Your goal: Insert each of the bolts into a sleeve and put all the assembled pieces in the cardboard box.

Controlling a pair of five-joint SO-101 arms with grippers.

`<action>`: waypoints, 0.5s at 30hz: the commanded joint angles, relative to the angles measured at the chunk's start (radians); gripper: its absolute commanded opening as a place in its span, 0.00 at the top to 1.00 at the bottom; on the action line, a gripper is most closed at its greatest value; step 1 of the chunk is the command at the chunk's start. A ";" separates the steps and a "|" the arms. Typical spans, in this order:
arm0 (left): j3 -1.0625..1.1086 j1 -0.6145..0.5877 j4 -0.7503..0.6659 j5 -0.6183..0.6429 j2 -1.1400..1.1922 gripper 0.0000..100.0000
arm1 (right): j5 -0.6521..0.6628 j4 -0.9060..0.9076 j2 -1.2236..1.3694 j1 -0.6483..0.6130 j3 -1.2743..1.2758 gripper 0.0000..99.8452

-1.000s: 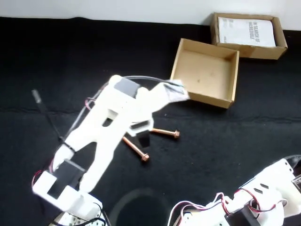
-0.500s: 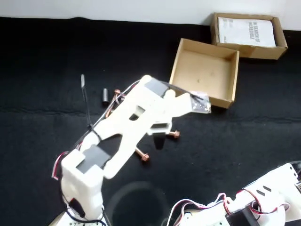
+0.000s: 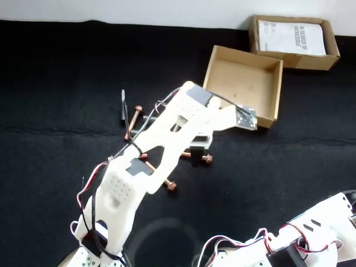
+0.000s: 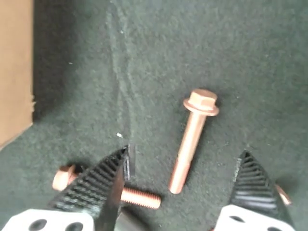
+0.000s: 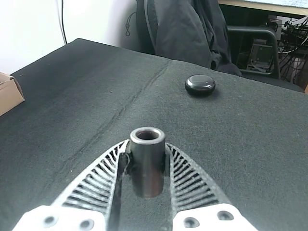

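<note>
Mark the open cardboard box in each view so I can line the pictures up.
High view: the cardboard box sits empty, upper right, next to a second box holding paper.
Left wrist view: its tan wall lies across the cloth from the bolts.
Right wrist view: a cardboard corner at the frame's edge; which box, I cannot tell.
Shared landmark: the fold in the black cloth.

one bolt (image 4: 142,198) partly behind left fingers (image 4: 96,185), cardboard box (image 4: 14,72) cut by frame edge
</note>
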 commanded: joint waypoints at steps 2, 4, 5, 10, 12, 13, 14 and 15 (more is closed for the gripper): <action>-0.130 0.008 0.072 -0.040 0.044 0.67 | -0.003 -0.022 -0.013 0.002 0.002 0.99; -0.160 0.012 0.114 -0.041 0.064 0.67 | -0.003 -0.022 -0.012 0.002 0.002 0.99; -0.173 0.013 0.133 -0.041 0.068 0.67 | -0.003 -0.022 -0.012 -0.001 0.007 0.99; -0.185 0.018 0.152 -0.040 0.070 0.67 | -0.003 -0.111 -0.013 -0.035 0.096 0.99; -0.185 0.028 0.152 -0.040 0.074 0.67 | -0.002 -0.143 -0.013 -0.035 0.119 0.99; -0.183 0.035 0.152 -0.038 0.076 0.67 | -0.002 -0.153 -0.013 -0.035 0.127 0.99; -0.180 0.041 0.152 -0.038 0.076 0.67 | -0.002 -0.159 -0.013 -0.035 0.131 0.99; -0.179 0.050 0.152 -0.038 0.077 0.67 | -0.002 -0.163 -0.013 -0.035 0.136 0.99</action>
